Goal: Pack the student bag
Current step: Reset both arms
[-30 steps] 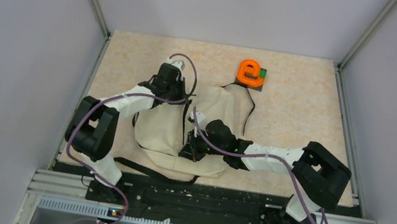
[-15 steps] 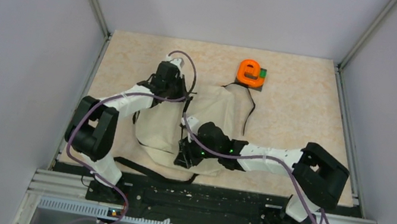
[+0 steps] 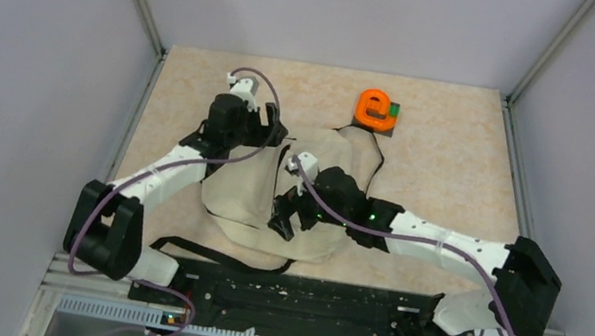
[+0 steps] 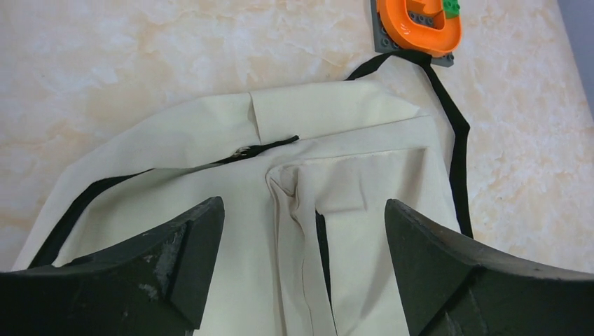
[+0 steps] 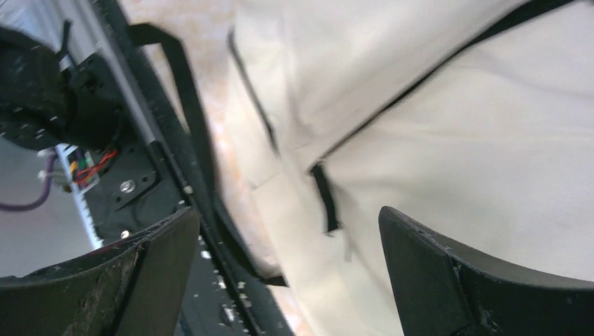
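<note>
The student bag point(image 3: 241, 191), a cream fabric backpack with black zippers and straps, lies flat on the table between both arms. My left gripper point(image 3: 274, 134) hovers open over its far left part. In the left wrist view the bag point(image 4: 336, 140) fills the space below the open left gripper point(image 4: 305, 266), with a closed black zipper point(image 4: 259, 150) ahead and nothing held. My right gripper point(image 3: 288, 219) is open above the bag's near edge. The right wrist view shows the right gripper point(image 5: 291, 273) open over the bag point(image 5: 455, 126), near a black zipper pull point(image 5: 326, 199).
An orange ring-shaped toy point(image 3: 376, 106) on a small dark plate sits at the back, just beyond the bag; the toy point(image 4: 420, 24) touches a black strap point(image 4: 459, 140). Another black strap point(image 3: 217, 255) trails to the near edge by the black mounting rail point(image 3: 300, 299).
Both grippers have gone from shut to open, letting go of the bag fabric. Both grippers have risen above the bag.
</note>
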Controlling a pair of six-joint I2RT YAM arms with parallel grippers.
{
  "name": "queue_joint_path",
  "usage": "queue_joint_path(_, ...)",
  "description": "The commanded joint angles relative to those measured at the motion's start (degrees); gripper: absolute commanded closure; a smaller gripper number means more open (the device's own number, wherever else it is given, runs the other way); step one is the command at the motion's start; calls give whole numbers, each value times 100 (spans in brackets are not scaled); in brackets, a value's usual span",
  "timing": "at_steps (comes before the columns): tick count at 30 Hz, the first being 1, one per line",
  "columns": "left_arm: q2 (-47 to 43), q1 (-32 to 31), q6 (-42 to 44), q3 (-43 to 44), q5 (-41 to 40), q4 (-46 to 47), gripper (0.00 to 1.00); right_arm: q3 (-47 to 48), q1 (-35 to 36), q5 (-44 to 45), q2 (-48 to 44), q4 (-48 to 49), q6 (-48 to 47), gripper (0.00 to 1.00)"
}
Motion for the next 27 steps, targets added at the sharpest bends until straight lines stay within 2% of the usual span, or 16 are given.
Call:
queue_joint_path(1,-726,29,-13,-386,-463,336,10,95,-710,188,-454,-353,-175,3)
queue_joint_path(6,-1216,280,46,-754,-897,149,7,-380,-1885,169,-860,-395,60,3)
queue_joint_path(11,-1787,762,-270,-918,-1020,-335,7,-998,-3429,319,-1559,-427,115,3)
queue_joint_path(15,-2417,957,-411,-689,-1341,-1351,6,-1191,-4270,1127,-2113,-761,41,1)
queue_joint_path(21,-3534,971,-131,-16,-1728,-2712,5,-1173,-4404,2700,-2967,-932,212,1)
queue_joint_path(27,-4456,971,598,66,-2404,-3289,3,-1458,-4401,3206,-3932,-482,-132,1)
